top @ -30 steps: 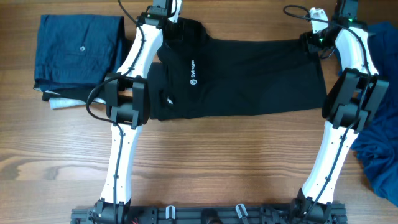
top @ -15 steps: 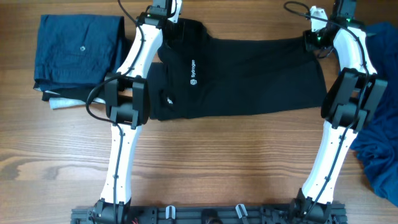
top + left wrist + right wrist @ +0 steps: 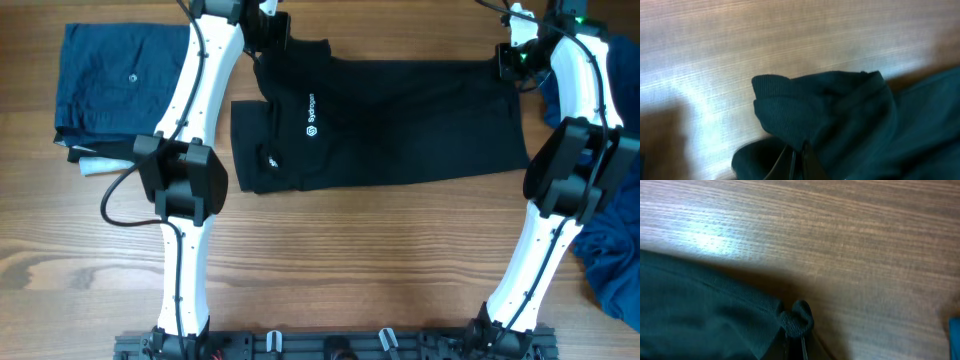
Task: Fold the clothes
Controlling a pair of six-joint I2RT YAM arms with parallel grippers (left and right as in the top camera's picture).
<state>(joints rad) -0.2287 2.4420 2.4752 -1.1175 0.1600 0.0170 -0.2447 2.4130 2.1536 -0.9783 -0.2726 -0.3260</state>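
Our left gripper (image 3: 268,27) and right gripper (image 3: 516,58) each pinch a far corner of the black shirt (image 3: 400,120). Its far edge is lifted off the table beside the folded blue pile (image 3: 125,80), long side running between both grippers.

I'm seeing a wooden table (image 3: 380,260) stretching across the whole view, its grain running left to right and light glaring off it in both wrist views. At the left, a small white scrap (image 3: 97,166) is peeking out; I'm not making out what it is.
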